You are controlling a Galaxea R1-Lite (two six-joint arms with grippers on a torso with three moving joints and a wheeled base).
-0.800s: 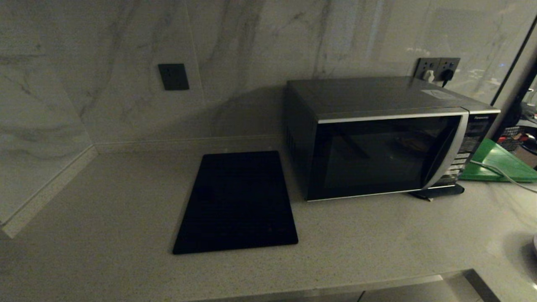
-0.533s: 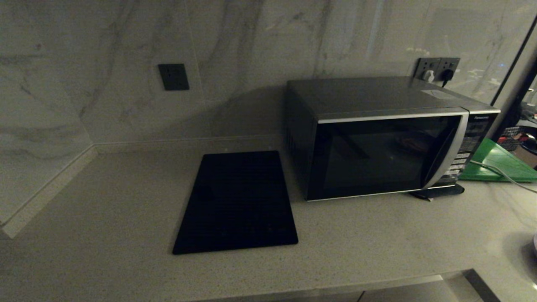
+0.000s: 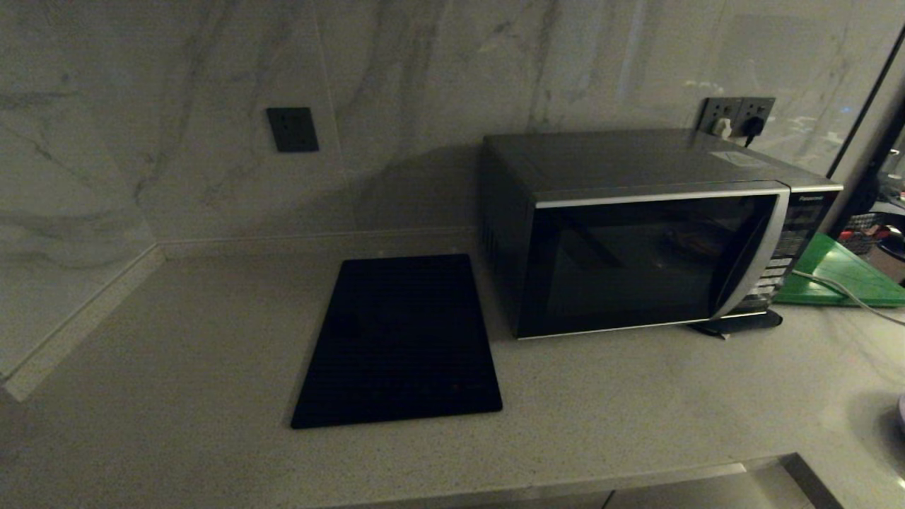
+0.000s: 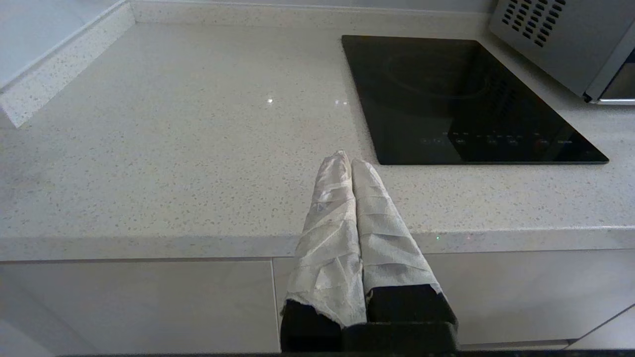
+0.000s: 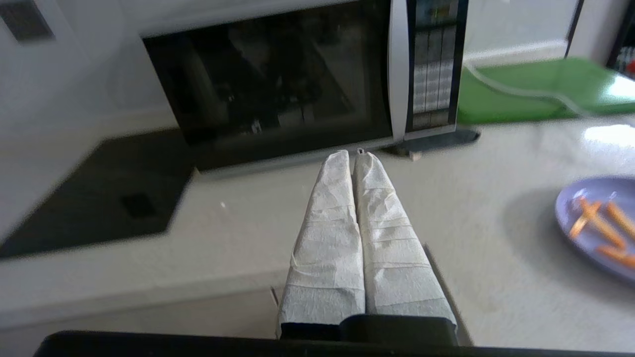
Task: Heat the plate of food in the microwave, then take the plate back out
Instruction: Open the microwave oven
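Only text: small brand mark on the microwave (image 3: 636,240), top of its button panel at 3 o'clock of the door. Too small to read. Nothing else legible.

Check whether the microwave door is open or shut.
Shut: the microwave door sits flush with the button panel, no gap showing.

Crinkled white wrap covers both tapering fingers of the left hand (image 4: 351,159) and right hand (image 5: 353,154), each on a black base.
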